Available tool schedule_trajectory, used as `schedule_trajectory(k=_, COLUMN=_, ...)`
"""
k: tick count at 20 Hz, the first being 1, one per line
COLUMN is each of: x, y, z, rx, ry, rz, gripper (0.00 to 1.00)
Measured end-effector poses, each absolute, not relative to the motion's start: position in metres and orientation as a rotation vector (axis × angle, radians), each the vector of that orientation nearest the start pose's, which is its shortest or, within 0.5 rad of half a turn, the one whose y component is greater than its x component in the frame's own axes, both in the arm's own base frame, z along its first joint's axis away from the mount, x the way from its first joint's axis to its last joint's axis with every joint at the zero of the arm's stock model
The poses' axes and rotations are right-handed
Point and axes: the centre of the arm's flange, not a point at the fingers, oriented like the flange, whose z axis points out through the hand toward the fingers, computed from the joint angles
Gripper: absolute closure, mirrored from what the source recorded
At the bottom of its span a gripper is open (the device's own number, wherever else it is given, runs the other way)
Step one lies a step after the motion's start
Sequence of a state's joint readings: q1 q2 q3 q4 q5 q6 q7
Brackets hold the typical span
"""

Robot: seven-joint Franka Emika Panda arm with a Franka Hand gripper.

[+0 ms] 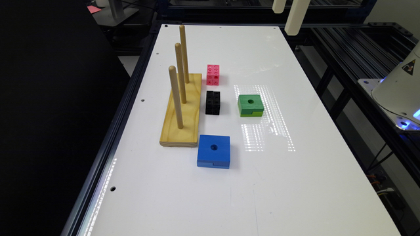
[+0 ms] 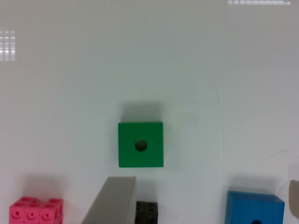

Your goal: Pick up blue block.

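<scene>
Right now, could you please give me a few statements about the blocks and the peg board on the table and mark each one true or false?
1. The blue block lies flat on the white table with nothing gripping it. True.
2. The green block is stacked on top of the blue block. False: the two sit apart on the table.
3. The wooden base carries three upright pegs. True.
4. One peg passes through the blue block's centre hole. False: the hole is open and the block lies beside the base's near corner.
5. The black cube block sits between the pink cube block and the blue block. True.
</scene>
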State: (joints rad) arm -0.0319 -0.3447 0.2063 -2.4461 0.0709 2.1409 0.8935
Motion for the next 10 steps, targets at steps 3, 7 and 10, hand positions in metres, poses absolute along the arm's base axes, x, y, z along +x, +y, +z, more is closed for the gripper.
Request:
schedule_trajectory(k=3, x=0.432, y=0.082, z=0.428, rx=-2.903, ry=1.172, rz=-0.052, gripper=0.00)
schedule_trajectory(k=7, x=0.441, y=0.091, z=0.430, rx=-2.901, ry=1.170, rz=-0.053, gripper=0.00)
schedule_trajectory(k=10, x=0.450, y=0.104, z=0.430, rx=-2.898, ry=1.169, rz=-0.053, gripper=0.00)
